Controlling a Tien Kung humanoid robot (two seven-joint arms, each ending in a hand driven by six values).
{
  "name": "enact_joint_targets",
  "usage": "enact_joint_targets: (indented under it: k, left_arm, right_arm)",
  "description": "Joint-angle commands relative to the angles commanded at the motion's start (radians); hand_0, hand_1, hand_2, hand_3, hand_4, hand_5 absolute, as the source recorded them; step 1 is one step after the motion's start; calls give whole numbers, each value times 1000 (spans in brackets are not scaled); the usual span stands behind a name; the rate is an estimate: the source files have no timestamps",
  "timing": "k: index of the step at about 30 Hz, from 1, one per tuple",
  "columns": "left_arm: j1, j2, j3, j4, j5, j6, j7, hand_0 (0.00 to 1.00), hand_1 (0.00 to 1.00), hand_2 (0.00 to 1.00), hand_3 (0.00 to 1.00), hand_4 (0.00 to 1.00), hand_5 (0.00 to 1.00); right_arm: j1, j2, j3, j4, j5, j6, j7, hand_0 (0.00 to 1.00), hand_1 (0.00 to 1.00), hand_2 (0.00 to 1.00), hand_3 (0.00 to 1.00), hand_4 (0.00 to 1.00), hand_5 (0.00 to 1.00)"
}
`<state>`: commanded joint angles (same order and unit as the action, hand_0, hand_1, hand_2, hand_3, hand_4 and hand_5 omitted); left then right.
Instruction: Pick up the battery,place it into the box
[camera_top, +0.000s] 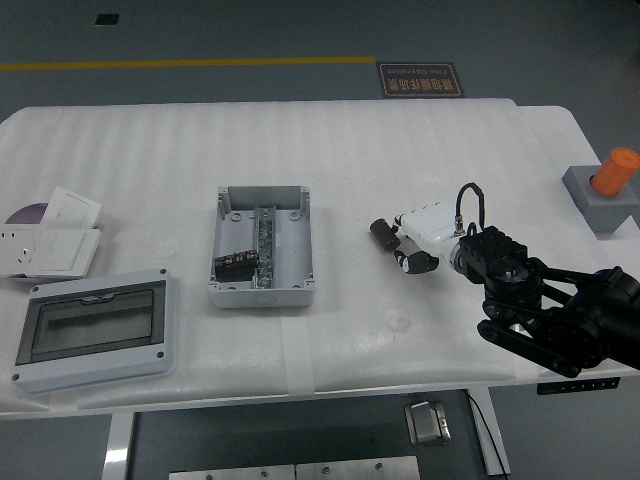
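Note:
A small dark cylindrical battery (382, 233) sits at the fingertips of my right hand (408, 245), right of the table's middle. The white fingers are open beside it. My black right arm (545, 310) comes in from the lower right. The open grey box (262, 290) stands to the left of the hand, about a hand's width away. Inside it are a metal rail and another dark battery (236, 266) at its lower left. Whether the battery at my fingertips touches the table is unclear. My left arm is not in view.
A grey lid with a clear window (95, 330) lies at the front left. White socket plates (55, 240) lie behind it at the left edge. A grey block with an orange cylinder (605, 190) stands at the far right.

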<state>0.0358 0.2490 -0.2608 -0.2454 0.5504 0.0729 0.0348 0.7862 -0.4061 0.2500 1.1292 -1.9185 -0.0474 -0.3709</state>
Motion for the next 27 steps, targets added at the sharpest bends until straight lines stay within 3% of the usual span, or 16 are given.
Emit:
enact_joint_targets:
  k: [2,3,11,27]
  left_arm:
    - [0,0,0,0,1,0,0,629,659,523,580,596,371]
    - [0,0,0,0,0,0,0,629,659,523,581,597,373]
    - [0,0,0,-1,1,0,0,630,659,521,579,595,378]
    - [-3,6,8,-3,2,1,0,629,657,518,578,587,382]
  right_arm:
    - [3,-2,0,3,-3,6,-2,809,775,821,940,755,451]
    - [5,-3,0,5,-4,9,-3,854,831,915,998,826,473]
    - [33,-4,-26,12,-11,14,-8,858,841,919,998,841,466]
    - [133,31,-194,-4,-2,-22,24,830,812,853,993,838,521]
